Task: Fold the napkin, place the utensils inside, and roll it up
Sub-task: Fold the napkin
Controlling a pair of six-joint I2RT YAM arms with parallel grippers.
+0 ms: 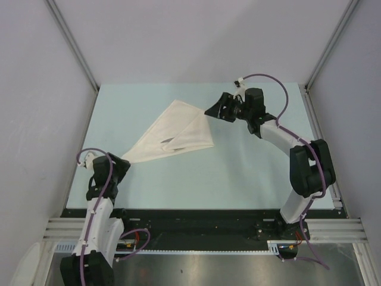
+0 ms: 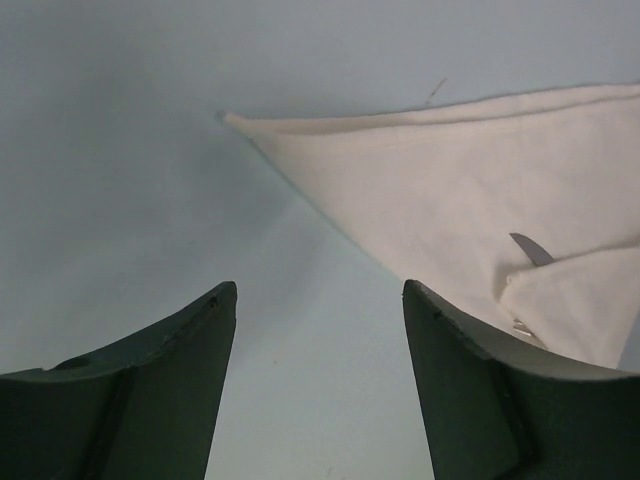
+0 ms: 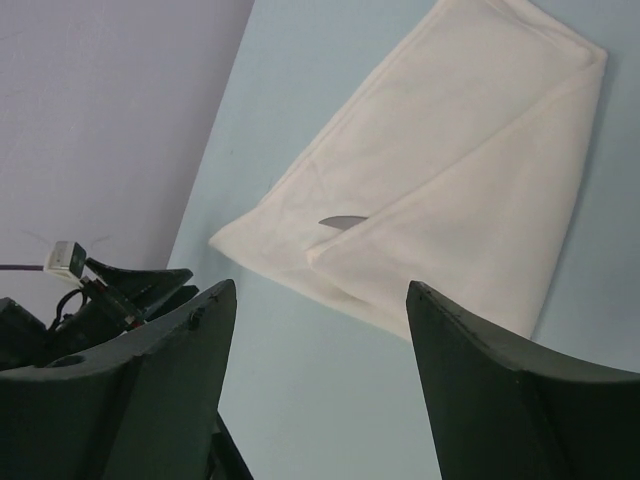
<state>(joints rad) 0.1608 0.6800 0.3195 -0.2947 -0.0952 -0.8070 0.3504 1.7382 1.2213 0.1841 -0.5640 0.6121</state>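
The white napkin point(image 1: 172, 134) lies folded into a long triangle on the pale table, and also shows in the left wrist view point(image 2: 480, 170) and right wrist view point(image 3: 470, 160). The grey blade tip of the utensils point(image 2: 532, 250) point(image 3: 345, 221) pokes out from under a folded flap; another bit of them shows at the flap's near edge. My left gripper point(image 1: 121, 164) point(image 2: 318, 300) is open just short of the napkin's near-left point, with nothing between its fingers. My right gripper point(image 1: 211, 110) point(image 3: 320, 300) is open beside the napkin's far-right edge, holding nothing.
Grey walls with metal frame posts point(image 1: 71, 42) close in the table point(image 1: 250, 173) on the left, back and right. The left arm's wrist with its white connector point(image 3: 68, 258) shows in the right wrist view. A black rail point(image 1: 196, 223) runs along the near edge.
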